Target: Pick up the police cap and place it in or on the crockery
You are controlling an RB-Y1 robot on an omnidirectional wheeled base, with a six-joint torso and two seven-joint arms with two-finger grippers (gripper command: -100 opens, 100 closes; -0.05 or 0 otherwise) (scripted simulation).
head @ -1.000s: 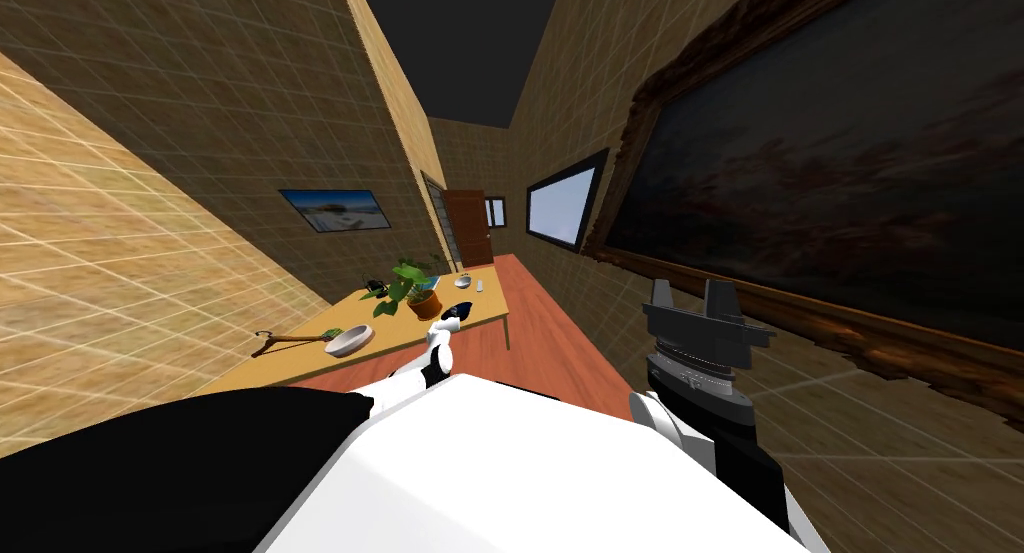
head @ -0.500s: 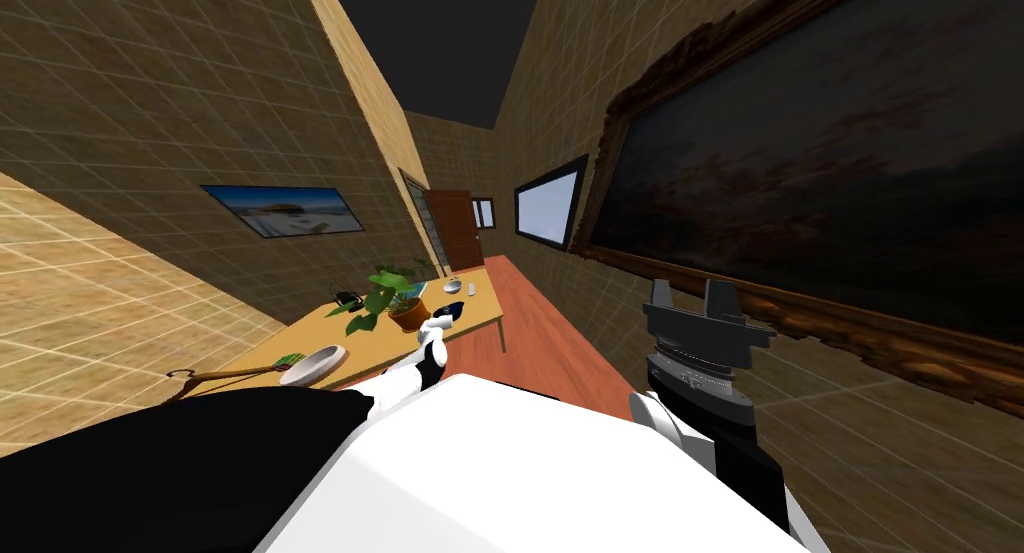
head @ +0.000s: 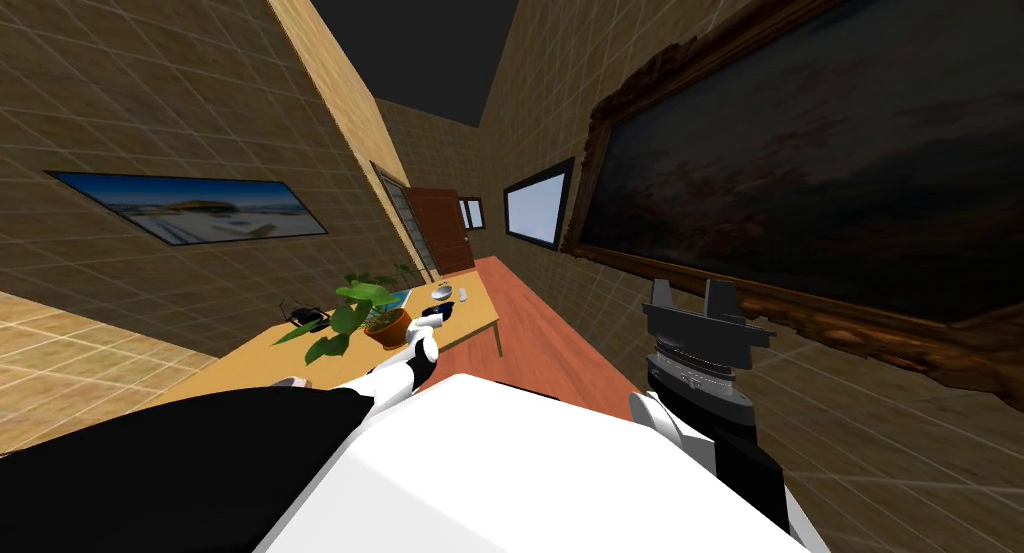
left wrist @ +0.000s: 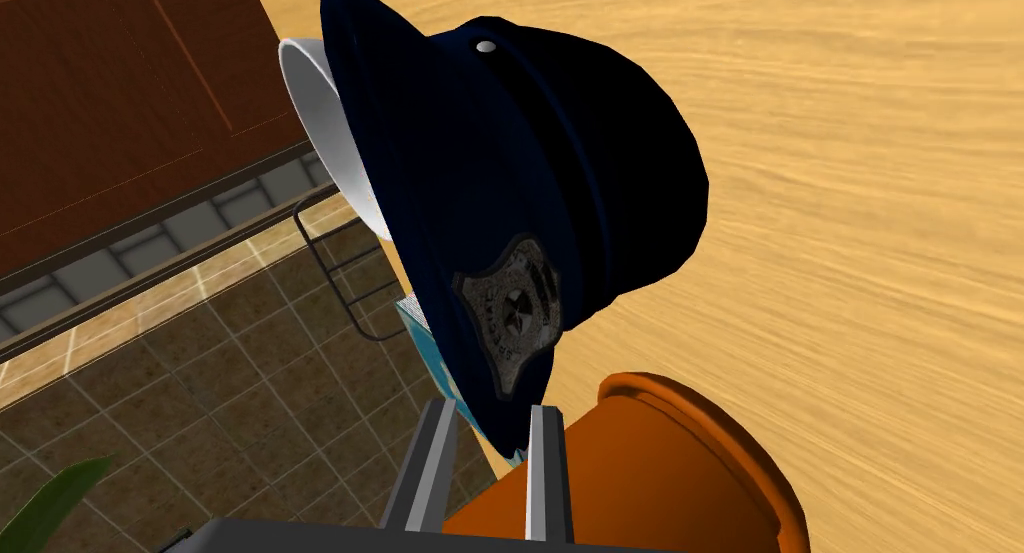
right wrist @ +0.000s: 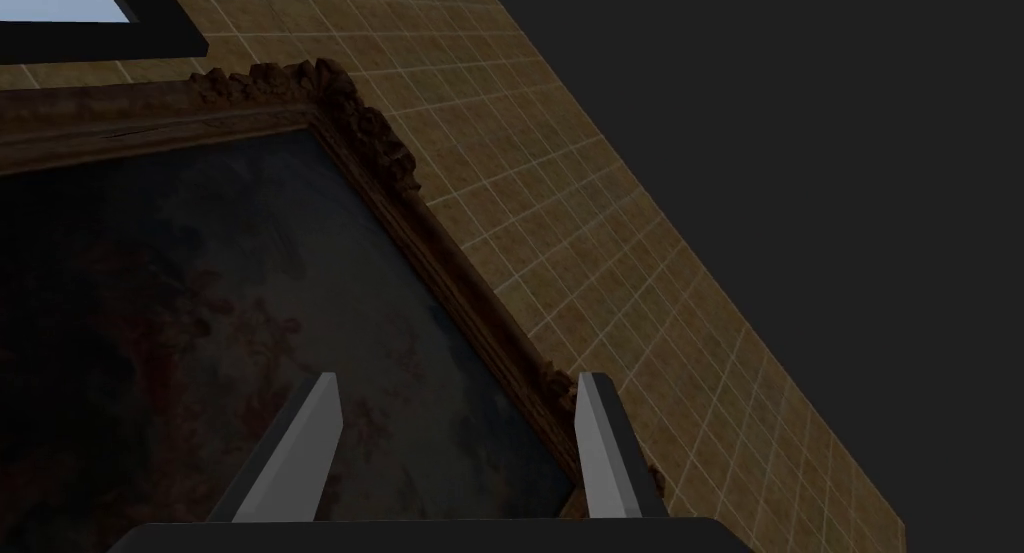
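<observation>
Left wrist view: jaws pinch police cap (left wrist: 520,177)

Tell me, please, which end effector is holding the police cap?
The left end effector, shut on the navy police cap; the right end effector is open, empty.

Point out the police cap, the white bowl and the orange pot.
police cap (left wrist: 560,157), left wrist view, dark crown.
white bowl (left wrist: 322,117), left wrist view, visible side.
orange pot (left wrist: 640,467), left wrist view, below its rim.
</observation>
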